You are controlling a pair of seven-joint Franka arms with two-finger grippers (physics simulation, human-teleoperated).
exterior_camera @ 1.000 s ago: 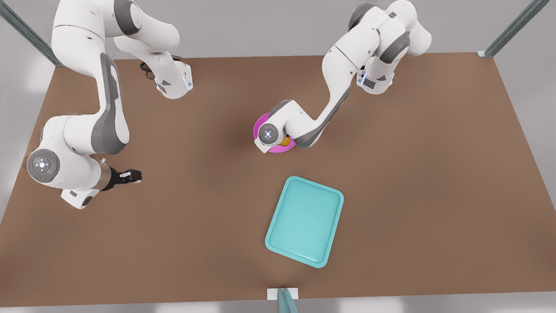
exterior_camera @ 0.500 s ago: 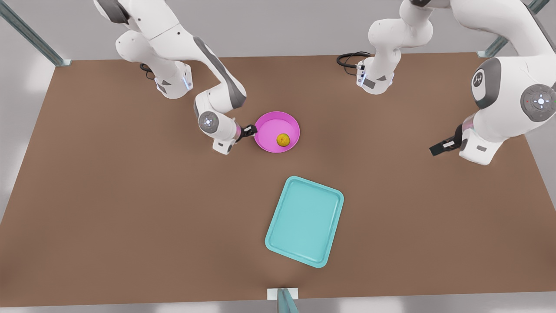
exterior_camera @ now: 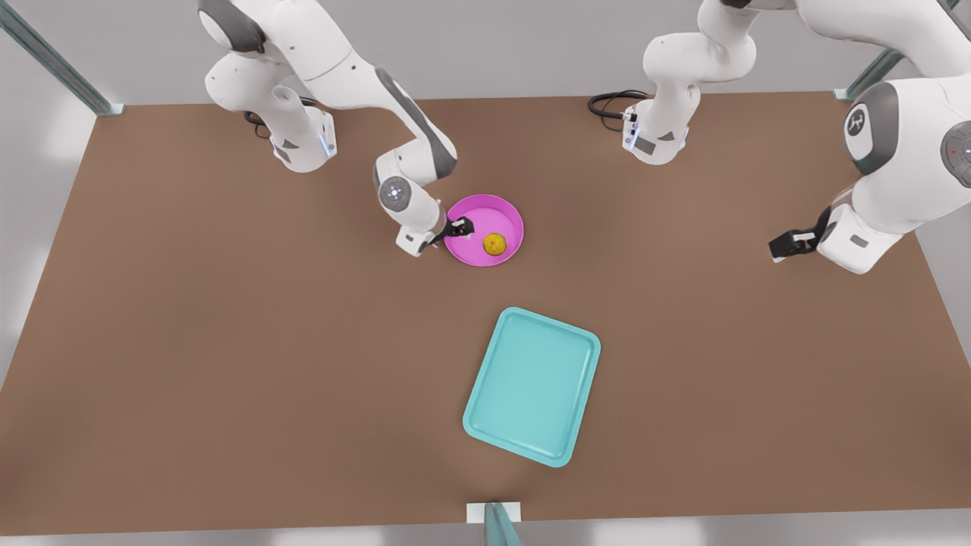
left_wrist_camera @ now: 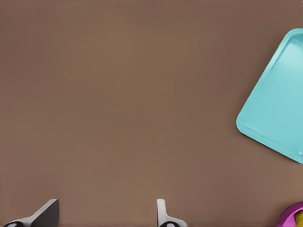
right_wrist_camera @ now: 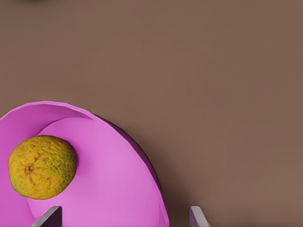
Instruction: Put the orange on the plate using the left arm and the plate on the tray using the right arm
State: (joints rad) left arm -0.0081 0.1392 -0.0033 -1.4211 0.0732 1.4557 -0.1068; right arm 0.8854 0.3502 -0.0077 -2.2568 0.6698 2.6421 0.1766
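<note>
A: Where's the orange (exterior_camera: 494,243)?
B: On the plate (exterior_camera: 502,214), mid-table. Right gripper (exterior_camera: 460,226) straddles its rim, fingers apart, empty.
A: Advice?
B: Pinch firmly, carry level to the tray (exterior_camera: 531,385). Left gripper (exterior_camera: 787,244) waits open.

Your right gripper (exterior_camera: 460,226) straddles the plate (exterior_camera: 507,217) rim, fingers apart, with the orange (exterior_camera: 494,243) just beside it inside the dish. Bare table (exterior_camera: 265,364) lies between plate and tray (exterior_camera: 531,385). Your left gripper (exterior_camera: 785,246) waits well apart, fingers spread, over open table.
</note>
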